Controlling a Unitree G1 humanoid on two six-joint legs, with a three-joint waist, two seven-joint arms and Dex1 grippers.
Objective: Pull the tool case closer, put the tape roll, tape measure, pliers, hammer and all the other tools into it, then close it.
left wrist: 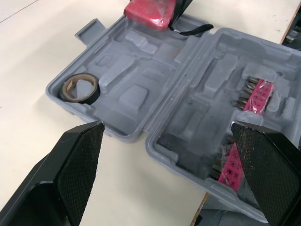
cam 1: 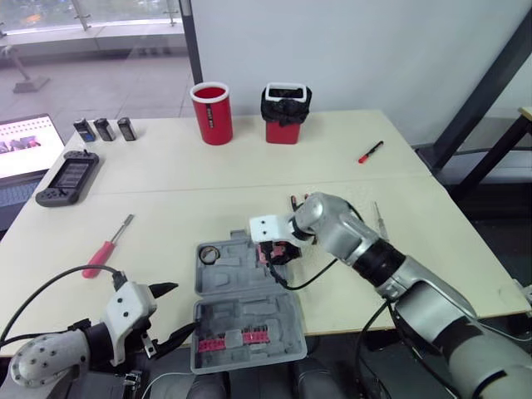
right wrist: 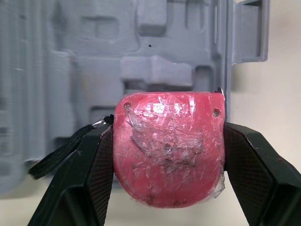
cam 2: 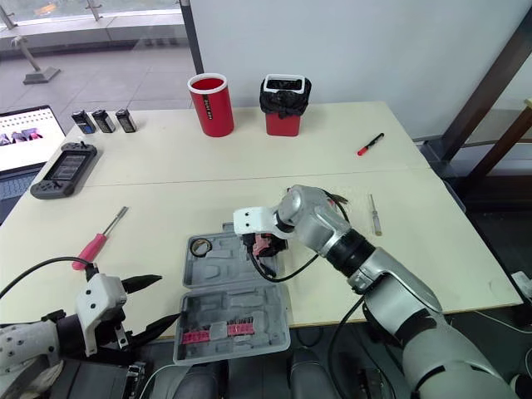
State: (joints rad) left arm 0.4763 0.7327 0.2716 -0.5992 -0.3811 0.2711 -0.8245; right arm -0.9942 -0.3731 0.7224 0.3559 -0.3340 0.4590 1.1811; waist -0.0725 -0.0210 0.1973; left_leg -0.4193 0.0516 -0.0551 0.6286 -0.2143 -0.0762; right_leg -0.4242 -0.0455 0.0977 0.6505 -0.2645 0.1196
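Grey moulded plastic tool case (cam 1: 243,289) lies open on the table's near edge, its two halves flat, as my right claw (cam 1: 276,248) hangs over the far half's right side with a red hard-shelled tape measure (right wrist: 167,150) pinched between both fingers, closed firmly on its two flanks. A black wrist strap (right wrist: 61,153) dangles from it. The shell looks rigid and compact, probably dense for its bulk, and its glossy, crinkled film wrapping may make it slippery; squeezing across the flanks, as now, seems the surest hold. My left claw (cam 1: 184,307) waits by the case's near left corner, spread wide and carrying nothing. A black tape roll with a tan core (left wrist: 90,95) already sits in the far half's left pocket, and pink bit strips (cam 1: 233,339) fill the near half. A red-handled screwdriver (cam 1: 106,248) lies well to the left. Red tips (cam 1: 293,200) behind my right forearm may be the pliers; the arm cuts them off. Which recess lies beneath the tape measure is hidden.
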